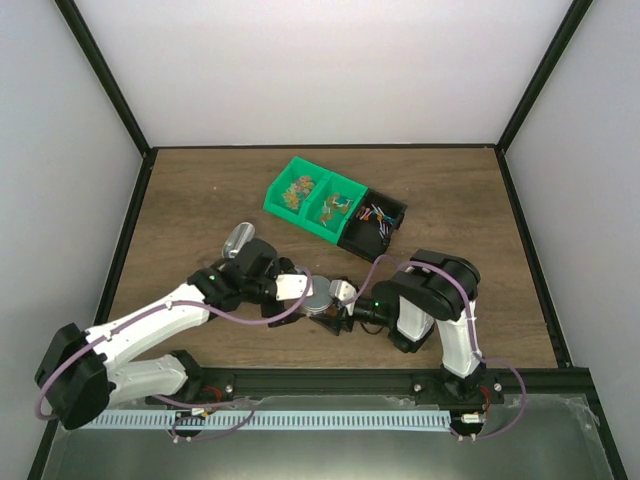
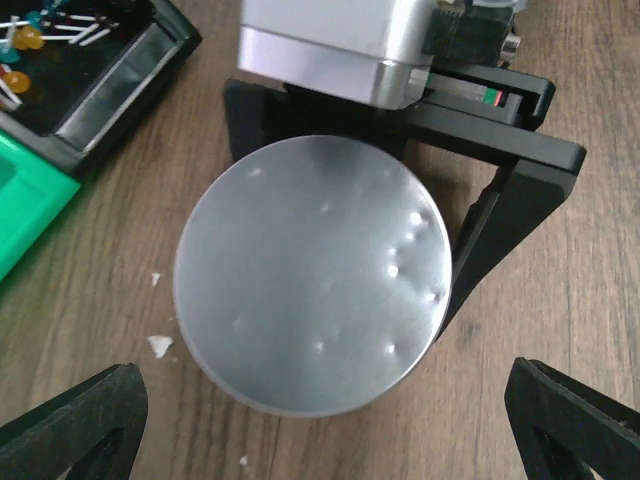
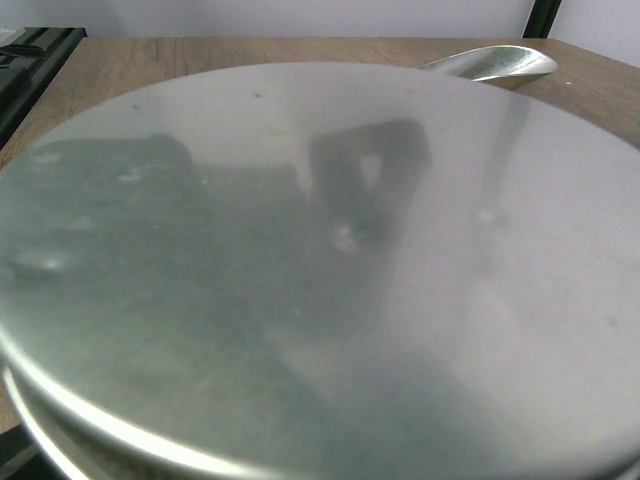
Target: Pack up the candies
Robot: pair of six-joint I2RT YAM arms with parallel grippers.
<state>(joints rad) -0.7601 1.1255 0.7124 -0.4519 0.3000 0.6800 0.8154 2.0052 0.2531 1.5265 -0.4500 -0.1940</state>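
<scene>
Your left gripper point(image 2: 322, 428) stands wide open and empty just short of the one round metal tin point(image 2: 312, 275). Your right gripper point(image 1: 338, 303) straddles that tin with its jaws spread, one finger hidden behind the tin, so you cannot tell whether they press it. Your candies point(image 1: 335, 205) sit at the far middle of the table point(image 1: 200, 190), in the two compartments of the green bin point(image 1: 272, 200) and in the one black tray point(image 2: 130, 75). They are too small to count or to give a long axis, though a few white sticks point(image 2: 85, 33) in the tray lie flat, running across the left wrist view and cut off at its edge.
</scene>
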